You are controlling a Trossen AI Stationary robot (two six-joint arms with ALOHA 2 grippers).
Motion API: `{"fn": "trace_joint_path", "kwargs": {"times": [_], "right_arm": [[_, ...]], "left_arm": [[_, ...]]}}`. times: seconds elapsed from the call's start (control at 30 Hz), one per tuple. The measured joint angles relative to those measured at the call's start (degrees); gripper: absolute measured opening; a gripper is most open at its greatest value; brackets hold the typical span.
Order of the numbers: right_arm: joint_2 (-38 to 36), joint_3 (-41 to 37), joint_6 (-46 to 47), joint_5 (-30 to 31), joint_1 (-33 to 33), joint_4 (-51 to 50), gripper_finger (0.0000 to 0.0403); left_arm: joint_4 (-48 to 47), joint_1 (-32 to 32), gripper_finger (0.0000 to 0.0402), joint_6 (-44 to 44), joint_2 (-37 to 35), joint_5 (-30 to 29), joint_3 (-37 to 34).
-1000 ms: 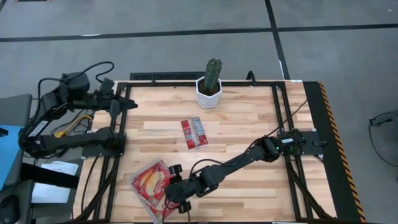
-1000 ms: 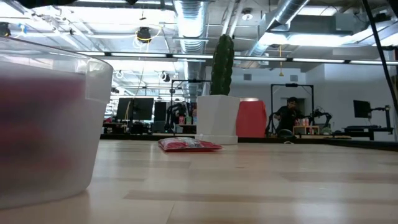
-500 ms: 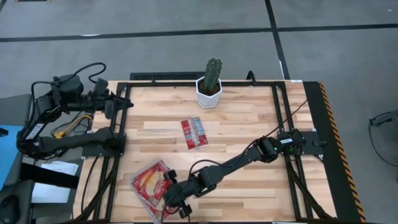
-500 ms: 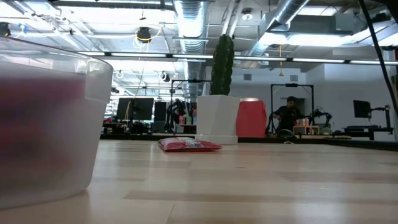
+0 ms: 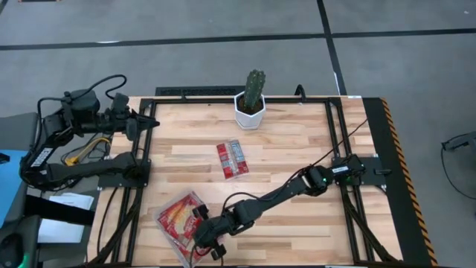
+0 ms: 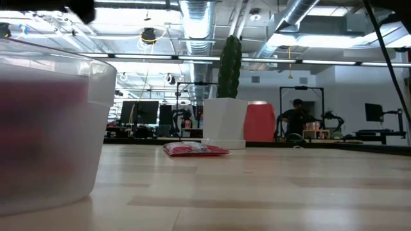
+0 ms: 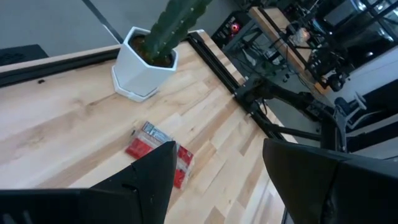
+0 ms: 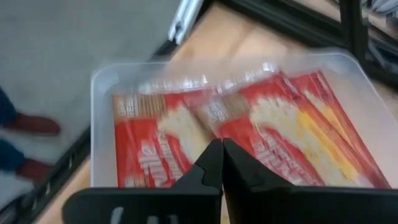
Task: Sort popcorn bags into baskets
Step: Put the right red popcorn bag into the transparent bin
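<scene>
Three large red popcorn bags with yellow pictures lie flat in the clear plastic tray at the table's near left part. In the high view the bags show there too. My right gripper is shut and empty, hovering over the tray's right side. A small slim red packet with a silver middle lies flat at the table's centre. My left gripper is open and raised by the table's far left edge.
A white hexagonal pot with a cactus stands at the far edge, behind the small packet. The tray's wall fills the low view's left. Black frame rails run along the table's sides. Bare wood lies right of centre.
My right gripper has crept a little toward the table's left edge, farther over the tray. My left arm has drawn back slightly toward the left edge. The bags and packet have stayed put.
</scene>
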Motion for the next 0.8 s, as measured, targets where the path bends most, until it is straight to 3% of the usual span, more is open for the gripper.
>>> {"fn": "trace_joint_path", "kwargs": {"times": [0.17,0.47,0.8], "right_arm": [[1.42,-0.16,-0.02,0.17,0.11,0.22,0.0034],[1.83,-0.17,-0.19,-0.04,-1.5,0.69,0.0014],[1.83,-0.17,0.0,0.07,-4.31,1.55,0.004]], "left_arm": [[0.02,0.0,0.0229,0.31,0.0,-0.12,0.0],[-0.07,0.0,0.0229,1.24,0.0,-1.42,0.0],[-0.79,0.0,0.0229,0.71,0.0,-2.83,0.0]]}}
